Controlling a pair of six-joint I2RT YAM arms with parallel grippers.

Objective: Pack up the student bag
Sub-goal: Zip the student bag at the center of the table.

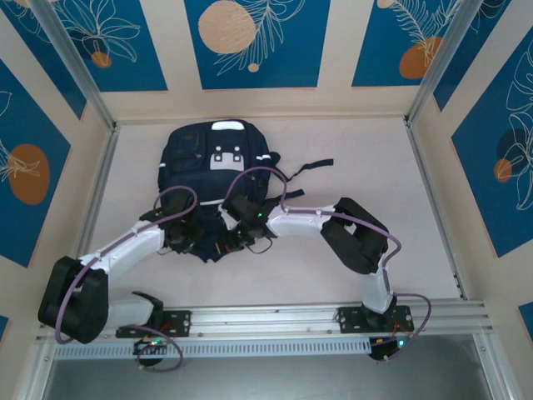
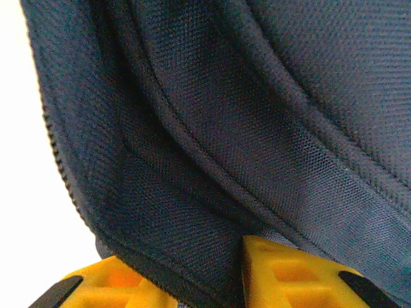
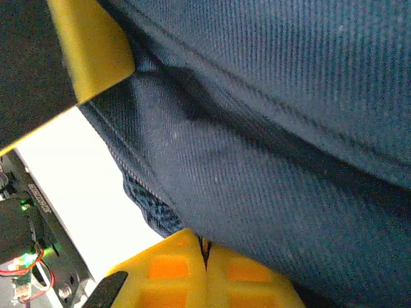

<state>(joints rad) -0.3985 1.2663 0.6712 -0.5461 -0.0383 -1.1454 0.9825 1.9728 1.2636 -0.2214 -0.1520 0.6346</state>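
Observation:
The student bag (image 1: 218, 158), a navy backpack with a grey-white front patch, lies flat on the table at the back centre. Both grippers sit at its near edge. My left gripper (image 1: 181, 237) is on the left side of that edge. In the left wrist view a fold of the bag's fabric (image 2: 257, 115) fills the gap between its yellow fingers (image 2: 109, 282), and the left gripper (image 2: 205, 276) is only part shut around it. My right gripper (image 1: 243, 237) is just to its right. Its fingertips (image 3: 167, 263) are pressed together where the bag's fabric (image 3: 276, 128) meets them.
A zip line (image 2: 61, 160) runs along the bag's open edge. Dark straps (image 1: 312, 167) trail off to the bag's right. The pale table (image 1: 375, 192) is bounded by walls on three sides, and a metal rail (image 1: 275, 321) runs along the near edge.

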